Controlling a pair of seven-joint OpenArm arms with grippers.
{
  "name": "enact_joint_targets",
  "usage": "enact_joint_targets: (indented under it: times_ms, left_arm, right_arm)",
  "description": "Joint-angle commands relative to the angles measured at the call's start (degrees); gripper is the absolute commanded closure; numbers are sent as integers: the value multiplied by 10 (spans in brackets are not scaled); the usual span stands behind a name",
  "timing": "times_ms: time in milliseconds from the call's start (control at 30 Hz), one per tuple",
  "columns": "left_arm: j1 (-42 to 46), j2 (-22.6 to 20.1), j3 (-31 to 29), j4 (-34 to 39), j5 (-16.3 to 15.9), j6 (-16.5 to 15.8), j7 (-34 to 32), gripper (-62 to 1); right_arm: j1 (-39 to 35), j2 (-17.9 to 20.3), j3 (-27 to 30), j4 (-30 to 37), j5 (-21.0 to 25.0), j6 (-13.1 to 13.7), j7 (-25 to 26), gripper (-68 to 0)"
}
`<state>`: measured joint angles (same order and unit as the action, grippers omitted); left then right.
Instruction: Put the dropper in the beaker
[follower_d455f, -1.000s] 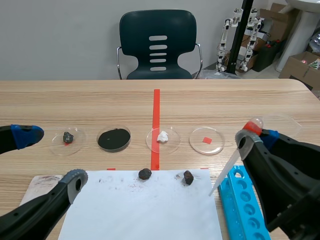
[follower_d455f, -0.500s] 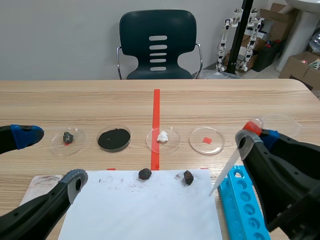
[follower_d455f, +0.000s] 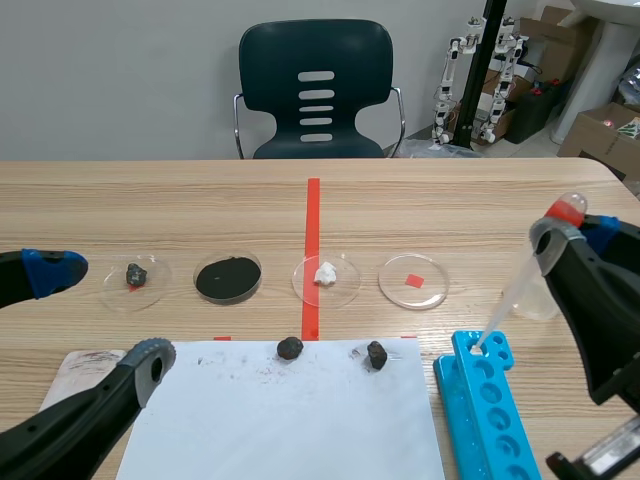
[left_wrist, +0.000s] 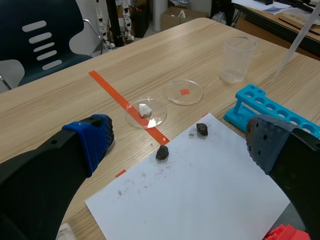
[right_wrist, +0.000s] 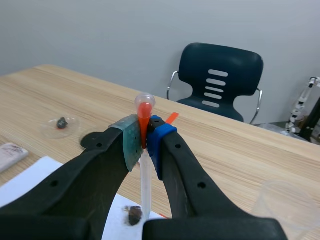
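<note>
Now that the right arm has swung out toward 3 o'clock, you see the right pincer carrying the slim translucent plastic dropper, red at the bulb, clear of the white paper sheet. It now hangs over the far end of the bright blue plastic test-tube rack. The pincer's fingers are pinching the dropper just below the bulb, as the right wrist view confirms. The stem hangs slanted, tip toward 7 o'clock, at the rack's far corner; whether it touches cannot be judged. The clear plastic beaker stands upright on the wooden worktop just beside the rack, at its 2 o'clock, partly hidden by the arm. The left pincer lies low at 8 o'clock, spread wide and holding nothing, and has not moved.

A second ago the tip hung by the sheet's right edge, farther from the beaker; the shift closes only part of that gap. The carry looks nearly done. You have yet to bring the tip over the beaker's mouth and lower it before release; the slanted stem could catch the rim or topple the light beaker.
</note>
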<state>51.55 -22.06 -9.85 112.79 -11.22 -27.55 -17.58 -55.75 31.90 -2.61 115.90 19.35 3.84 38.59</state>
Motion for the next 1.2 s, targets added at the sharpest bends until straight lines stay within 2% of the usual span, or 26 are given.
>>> enact_joint_targets:
  times_ms: [0,400,667,967,1067,1167]
  left_arm:
    - [0,1,1,3,-8,-1,-8,-559]
    - [0,1,1,3,-8,-1,-8,-559]
    - [0,1,1,3,-8,-1,-8,-559]
    - [0,1,1,3,-8,-1,-8,-559]
    - [0,1,1,3,-8,-1,-8,-559]
    - [0,1,1,3,-8,-1,-8,-559]
  right_arm:
    - [14,1,15,10,4,0,-3,-24]
    - [70,1,81,2,35,0,-129,-24]
    - [132,-2,106,-52,50,0,-130,-24]
    - [241,-2,109,-146,68,2,-130,-24]
    - [282,-2,109,-178,71,17,-130,-24]
    - [327,-2,109,-219,71,52,-130,-24]
